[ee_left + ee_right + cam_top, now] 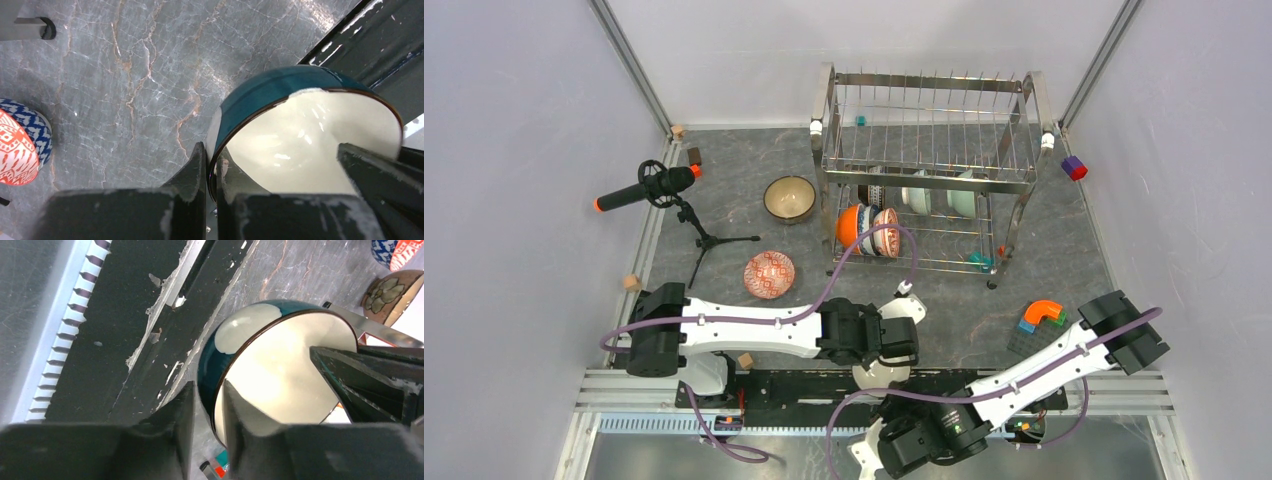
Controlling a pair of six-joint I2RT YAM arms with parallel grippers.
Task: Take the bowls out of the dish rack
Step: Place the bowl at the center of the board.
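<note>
My left gripper (210, 165) is clamped tight on the rim of the teal-glazed round ceramic bowl with a cream inside (310, 145), one finger on the outer wall and one inside. My right gripper (207, 395) straddles the rim of that same bowl with a narrow gap between its jaws; I cannot tell whether it is pressing or already loose. The bowl is tilted and sits at the middle of the tabletop's (724, 190) near edge, partly over the black rail there, between my two wrists. My read is that this is a hand-off step, right arm to left, with the bowl out of the rack but not yet put down. Next I would want the right jaws fully clear of the rim and backed off. Then the left should carry the bowl to bare tabletop on the left half and level it before letting go. It is a rim-only pinch on slick glaze, so it could swing or slip. The chrome wire two-tier dish rack (924, 181) stands at the far edge, right of centre. Its upper tier shows no bowls. The lower tier holds a plain orange bowl (848, 224), patterned bowls (882, 232) beside it and pale bowls (962, 200) further back, all on edge; I can't get an exact count. Already unloaded, left of the rack: a tan bowl with a dark rim (789, 198) and a red-patterned bowl (769, 274), both upright and empty.
</note>
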